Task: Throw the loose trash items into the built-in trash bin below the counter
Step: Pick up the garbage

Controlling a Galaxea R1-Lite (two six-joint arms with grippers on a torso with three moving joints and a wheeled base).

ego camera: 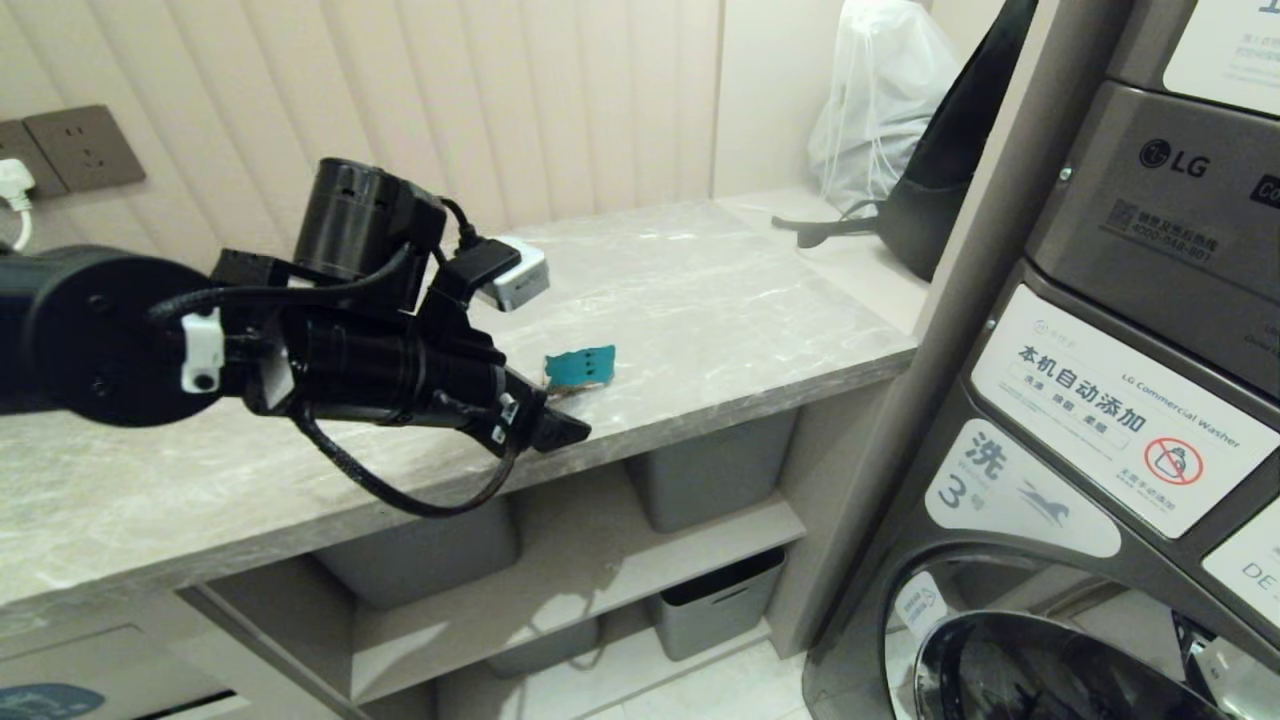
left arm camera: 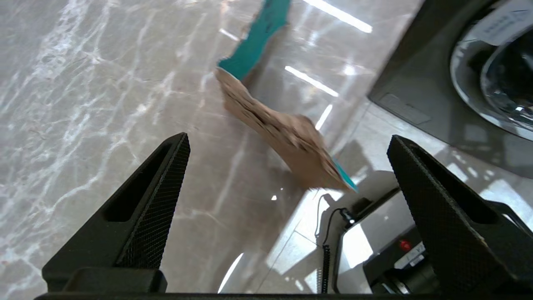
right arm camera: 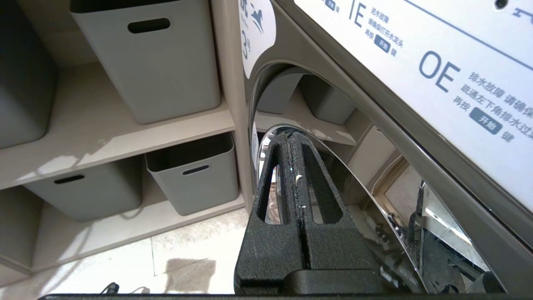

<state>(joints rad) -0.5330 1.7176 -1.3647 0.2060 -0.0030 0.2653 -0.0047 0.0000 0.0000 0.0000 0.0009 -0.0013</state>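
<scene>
One of the loose trash items, a torn cardboard scrap (ego camera: 580,366) with a teal face and brown underside, lies on the grey marble counter (ego camera: 720,300) near its front edge. My left gripper (ego camera: 548,408) hovers low over that edge, just short of the scrap. In the left wrist view the scrap (left arm camera: 275,125) sits ahead of and between the open left gripper (left arm camera: 288,137) fingers, untouched. A corner of the built-in trash bin (ego camera: 60,695), with its blue icon, shows below the counter at the far left. My right gripper (right arm camera: 287,137) is shut and empty, parked low by the washer door.
Grey baskets (ego camera: 710,470) fill the shelves under the counter. An LG washer (ego camera: 1130,400) stands close on the right. A white plastic bag (ego camera: 880,90) and a black object (ego camera: 930,210) sit at the counter's far end. Wall sockets (ego camera: 80,148) are at the back left.
</scene>
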